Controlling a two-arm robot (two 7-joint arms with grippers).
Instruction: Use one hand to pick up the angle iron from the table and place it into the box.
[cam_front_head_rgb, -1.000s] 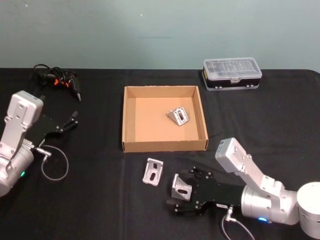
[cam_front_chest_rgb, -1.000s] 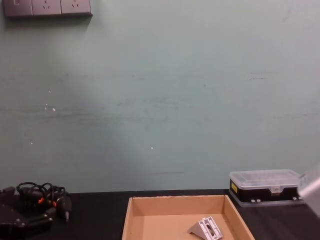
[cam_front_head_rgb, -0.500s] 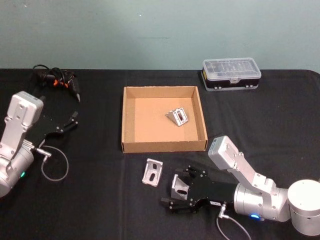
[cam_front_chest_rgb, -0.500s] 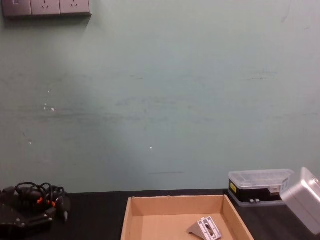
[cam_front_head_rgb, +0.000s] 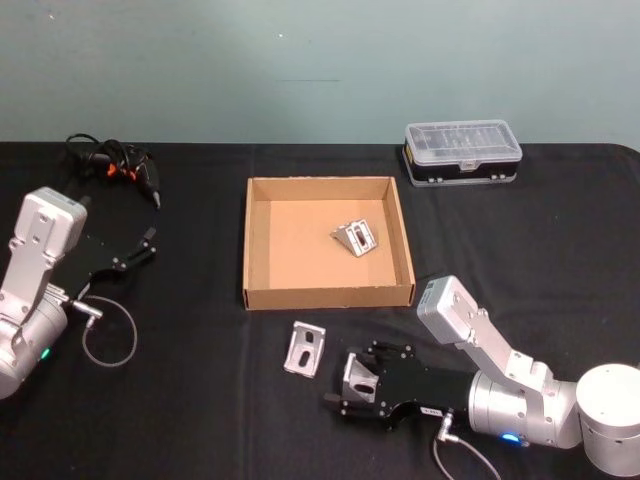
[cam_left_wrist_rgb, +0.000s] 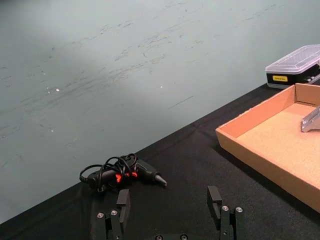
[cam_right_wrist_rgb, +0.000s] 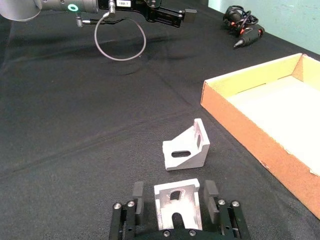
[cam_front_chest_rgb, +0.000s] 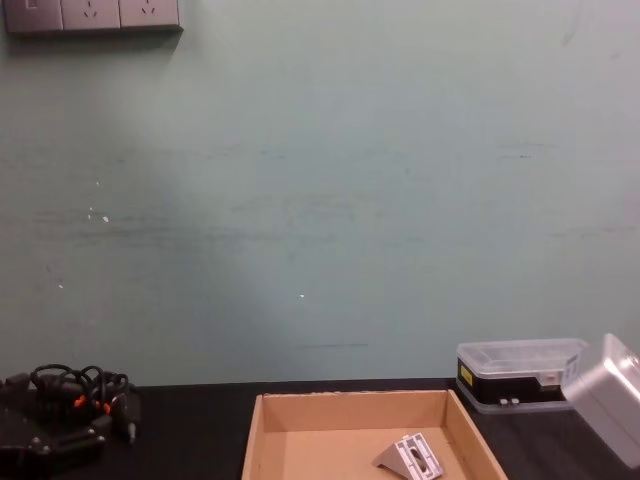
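Note:
The tan box (cam_front_head_rgb: 263, 292) sits mid-table with one angle iron (cam_front_head_rgb: 355, 237) lying in it. Two more lie on the black table (cam_front_head_rgb: 200, 400) in front of the box. The left one (cam_front_head_rgb: 305, 347) lies free. The other angle iron (cam_right_wrist_rgb: 176, 205) rests on the table between the fingers of my right gripper (cam_front_head_rgb: 352, 385), which is open, with a narrow gap showing on each side of the metal. My left gripper (cam_front_head_rgb: 140, 247) is parked open at the table's left side and holds nothing.
A clear-lidded black organiser case (cam_front_head_rgb: 462, 150) stands at the back right. A black corded tool with orange marks (cam_front_head_rgb: 120, 165) lies at the back left. A wire loop (cam_front_head_rgb: 108, 335) hangs from the left arm.
My right gripper has slid forward around the nearer angle iron and its fingers have narrowed toward it. The left arm has barely shifted.

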